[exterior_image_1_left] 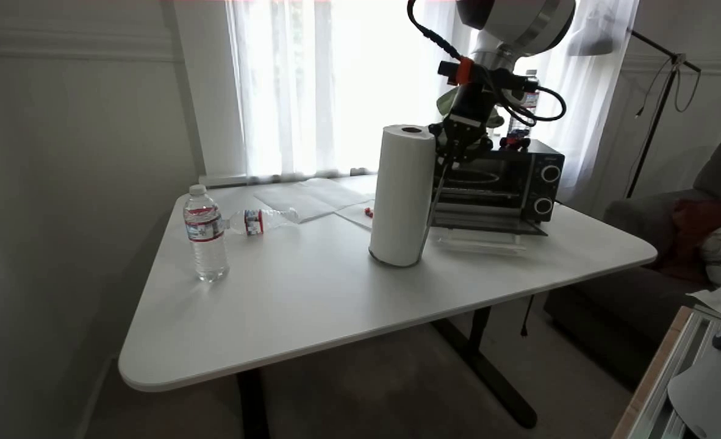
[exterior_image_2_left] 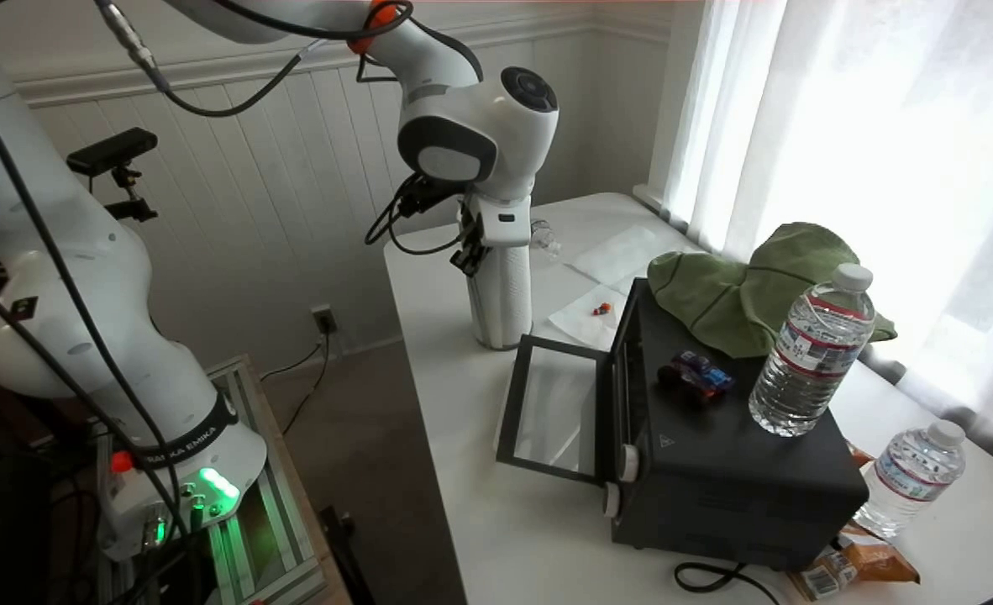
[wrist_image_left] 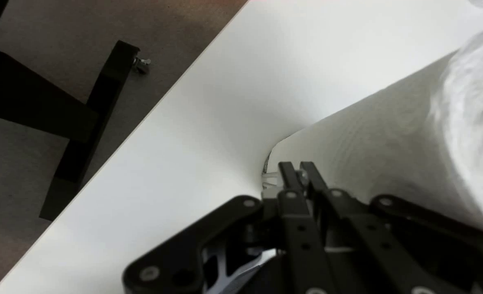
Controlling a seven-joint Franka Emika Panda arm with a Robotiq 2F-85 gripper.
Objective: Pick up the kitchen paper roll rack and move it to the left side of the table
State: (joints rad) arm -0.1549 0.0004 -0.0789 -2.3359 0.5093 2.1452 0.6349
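The kitchen paper roll rack (exterior_image_1_left: 402, 195) is a tall white roll on a small stand with a thin metal side rod. It is nearly upright, with its base at the surface of the white table (exterior_image_1_left: 275, 305); I cannot tell whether it is lifted slightly. It also shows in an exterior view (exterior_image_2_left: 507, 294) and in the wrist view (wrist_image_left: 372, 130). My gripper (wrist_image_left: 298, 167) is beside the roll, its fingers nearly together with a shiny metal part of the rack between them. In the exterior views, my gripper (exterior_image_1_left: 448, 149) (exterior_image_2_left: 467, 256) is near the roll's top, and its fingertips are partly hidden.
A black toaster oven (exterior_image_2_left: 740, 470) with its door (exterior_image_2_left: 555, 407) down stands beside the rack. An upright water bottle (exterior_image_1_left: 207, 235) and a lying bottle (exterior_image_1_left: 263, 221) are toward the other end. White sheets (exterior_image_1_left: 312, 196) lie at the back. A green cloth (exterior_image_2_left: 740, 290) is on top of the oven.
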